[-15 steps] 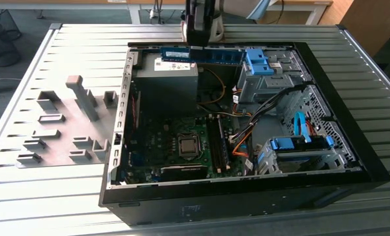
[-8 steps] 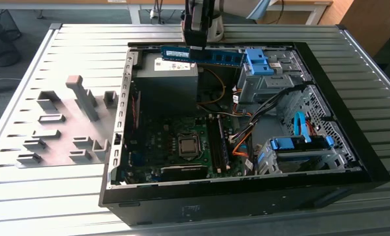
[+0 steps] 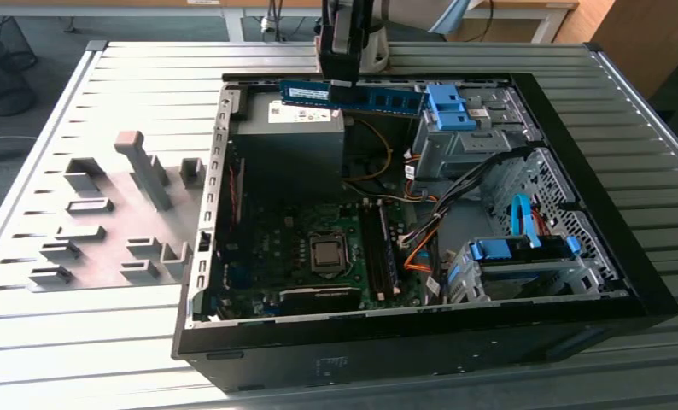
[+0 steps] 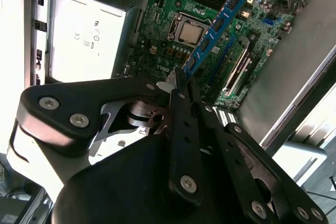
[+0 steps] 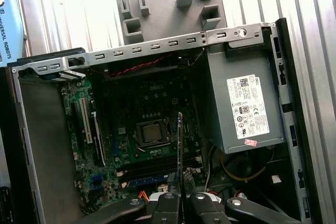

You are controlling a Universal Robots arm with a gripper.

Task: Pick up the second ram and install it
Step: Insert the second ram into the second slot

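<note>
aloft, gripper [image 3: 342, 84] pinching the second ram [image 3: 390, 101], seemingly clear of the motherboard [image 3: 273, 246]

Arm [image 3: 347, 26] hung vertical at 12 o'clock in the exterior view, hand [image 3: 342, 85] pointed straight down. Fingers [image 4: 182, 124] pinched together on the second ram [image 3: 387, 100], gripped near mid-length, ends toward 3 and 9 o'clock.

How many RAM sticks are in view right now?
1 for certain: the second ram, clamped in the gripper above the open case. Another may already sit in the motherboard slots; I cannot tell from these views.
</note>
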